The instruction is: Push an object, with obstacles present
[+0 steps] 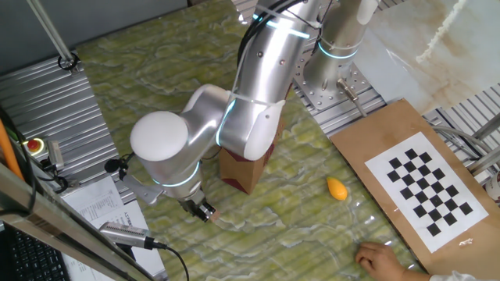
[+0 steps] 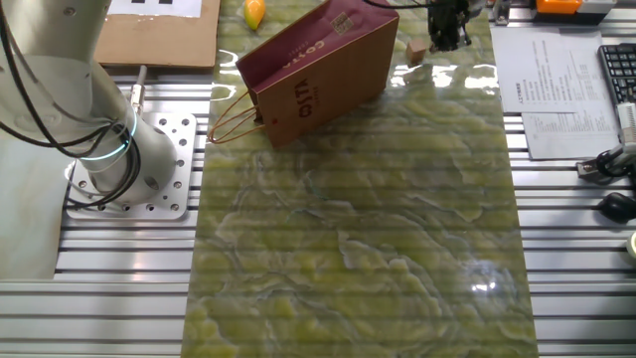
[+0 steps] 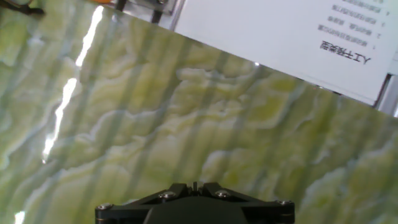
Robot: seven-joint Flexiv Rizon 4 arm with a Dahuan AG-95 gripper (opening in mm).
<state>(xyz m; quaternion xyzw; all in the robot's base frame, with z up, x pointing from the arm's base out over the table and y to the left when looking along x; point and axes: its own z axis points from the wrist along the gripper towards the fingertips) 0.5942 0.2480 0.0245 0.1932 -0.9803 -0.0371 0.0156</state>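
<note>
Pinkish-tan, the tiny lump (image 2: 415,50) sits just beside the black two-finger gripper (image 2: 447,38), on its paper-bag (image 2: 323,68) side; finger spread unreadable.

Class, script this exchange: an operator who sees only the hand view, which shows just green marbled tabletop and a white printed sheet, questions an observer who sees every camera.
Operator: Where is the tiny pinkish-tan lump? My view lacks it.
Observer: The lump lies on the tabletop close beside the gripper.
Operator: Any obstacle nearby?
Observer: Yes. A tall brown paper bag with a maroon side sits on the lump's far side from the gripper, apart from the lump.
</note>
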